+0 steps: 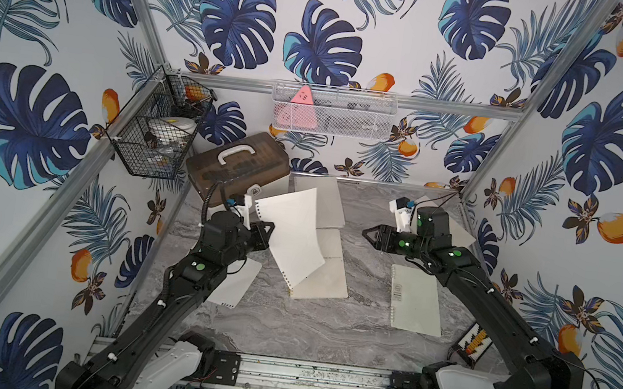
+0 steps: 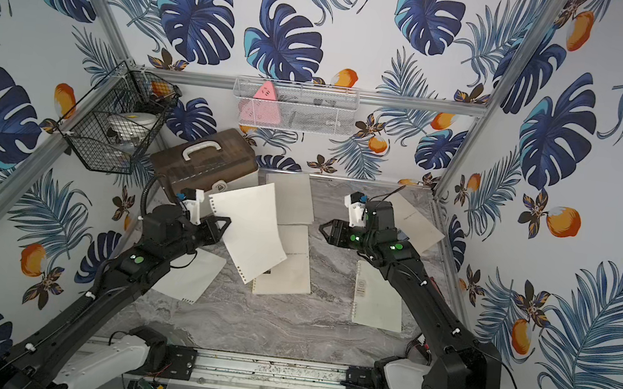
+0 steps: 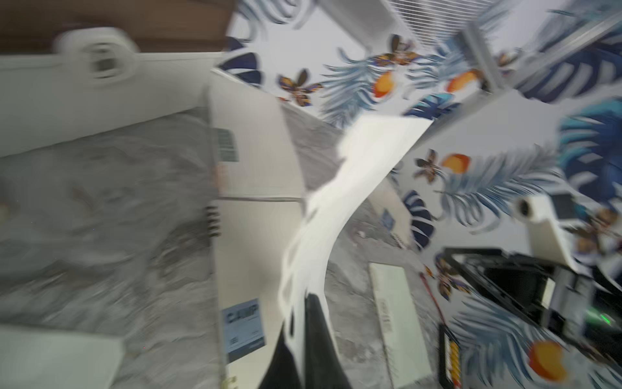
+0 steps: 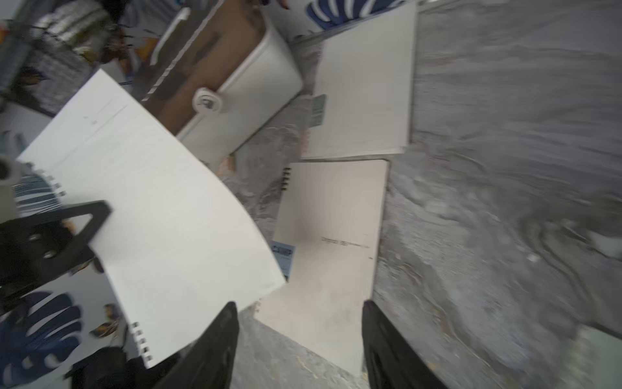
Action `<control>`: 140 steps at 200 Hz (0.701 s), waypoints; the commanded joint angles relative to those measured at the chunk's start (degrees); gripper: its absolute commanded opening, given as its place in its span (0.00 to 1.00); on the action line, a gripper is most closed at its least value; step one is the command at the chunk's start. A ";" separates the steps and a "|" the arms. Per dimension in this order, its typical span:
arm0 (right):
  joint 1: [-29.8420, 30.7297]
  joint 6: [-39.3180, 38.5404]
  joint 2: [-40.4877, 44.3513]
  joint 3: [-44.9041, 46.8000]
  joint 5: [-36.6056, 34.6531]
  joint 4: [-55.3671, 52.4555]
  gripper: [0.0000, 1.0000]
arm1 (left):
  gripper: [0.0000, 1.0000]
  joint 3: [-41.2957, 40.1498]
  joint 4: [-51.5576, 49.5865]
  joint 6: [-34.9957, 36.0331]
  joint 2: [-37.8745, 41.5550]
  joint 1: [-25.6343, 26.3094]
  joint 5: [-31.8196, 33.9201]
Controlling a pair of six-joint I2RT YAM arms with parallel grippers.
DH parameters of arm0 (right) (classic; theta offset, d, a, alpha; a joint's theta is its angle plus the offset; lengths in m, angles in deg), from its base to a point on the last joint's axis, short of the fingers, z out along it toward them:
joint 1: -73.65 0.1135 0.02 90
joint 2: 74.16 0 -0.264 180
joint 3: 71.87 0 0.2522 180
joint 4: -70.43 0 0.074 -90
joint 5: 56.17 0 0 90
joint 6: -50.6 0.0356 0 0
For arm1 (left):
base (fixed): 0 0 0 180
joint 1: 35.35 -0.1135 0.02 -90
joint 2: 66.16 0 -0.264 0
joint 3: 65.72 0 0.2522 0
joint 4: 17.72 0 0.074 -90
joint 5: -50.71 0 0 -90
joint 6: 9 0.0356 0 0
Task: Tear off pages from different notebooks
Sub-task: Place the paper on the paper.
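Note:
My left gripper (image 1: 269, 227) (image 2: 226, 222) is shut on the holed edge of a white page (image 1: 299, 234) (image 2: 253, 233), which curves in the air above the centre notebook (image 1: 325, 283) (image 2: 288, 280). In the left wrist view the black fingers (image 3: 318, 336) pinch that page (image 3: 353, 188) beside the blue CAMP label (image 3: 244, 323). My right gripper (image 1: 367, 234) (image 2: 323, 226) (image 4: 299, 323) stands open and empty, to the right of the page (image 4: 161, 208) and of the centre notebook (image 4: 333, 235). Other notebooks lie at the back (image 1: 321, 200) and at the right (image 1: 415, 301).
A loose sheet (image 1: 235, 286) lies under my left arm. A brown-lidded white box (image 1: 237, 167) stands at the back left, below a black wire basket (image 1: 153, 133). A white mesh basket (image 1: 333, 112) hangs on the back wall. A small orange-and-black device (image 1: 474, 342) sits near the right edge.

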 commanded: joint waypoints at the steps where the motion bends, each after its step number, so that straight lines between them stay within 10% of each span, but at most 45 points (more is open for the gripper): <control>1: -1.27 0.29 4.00 3.47 -24.94 -6.90 0.83 | 0.00 -3.82 -20.16 -6.41 4.15 -4.62 16.18; 48: -7.21 5.39 0.50 5.93 -30.89 -13.18 0.92 | 0.00 -7.52 -22.78 -6.70 7.27 -16.63 21.08; 91: -14.93 9.10 -3.69 7.68 -27.00 -12.91 0.95 | 0.97 -9.20 -21.26 -8.09 2.32 -22.04 16.48; 140: -20.76 11.58 -3.30 11.17 -25.14 -10.19 0.97 | 0.99 -0.55 -26.71 -8.29 0.02 -25.93 17.44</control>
